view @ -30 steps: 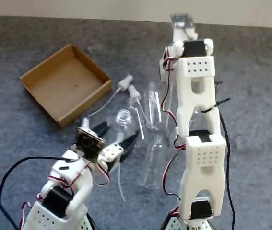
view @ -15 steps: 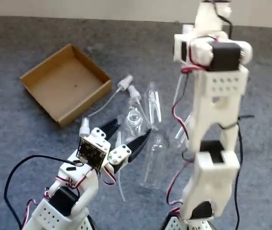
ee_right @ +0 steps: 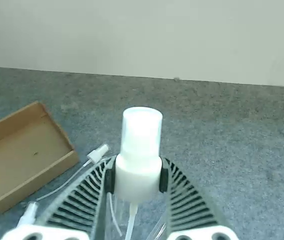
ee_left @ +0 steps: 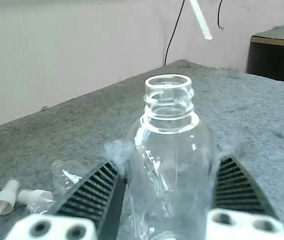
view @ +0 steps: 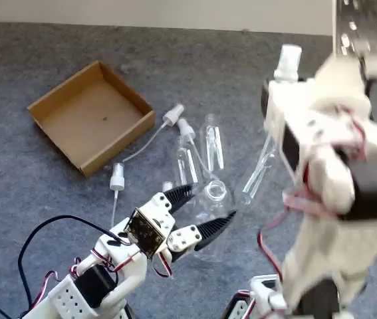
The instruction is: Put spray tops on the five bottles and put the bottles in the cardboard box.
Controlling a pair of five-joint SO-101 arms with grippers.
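While the left gripper (ee_left: 168, 166) pinches a clear bottle (ee_left: 169, 145) by its body, neck up and mouth open, low over the desk (view: 35, 199), the right gripper (ee_right: 136, 172) clamps a white spray top (ee_right: 140, 145) higher up and off to the right, its thin tube hanging down. The coming move turns on that offset: the tube looks to need lining up with the bottle's upright axis before it can enter the mouth. Other bottles (view: 213, 143) and loose tops (view: 173, 115) lie beside the cardboard box (view: 88, 119).
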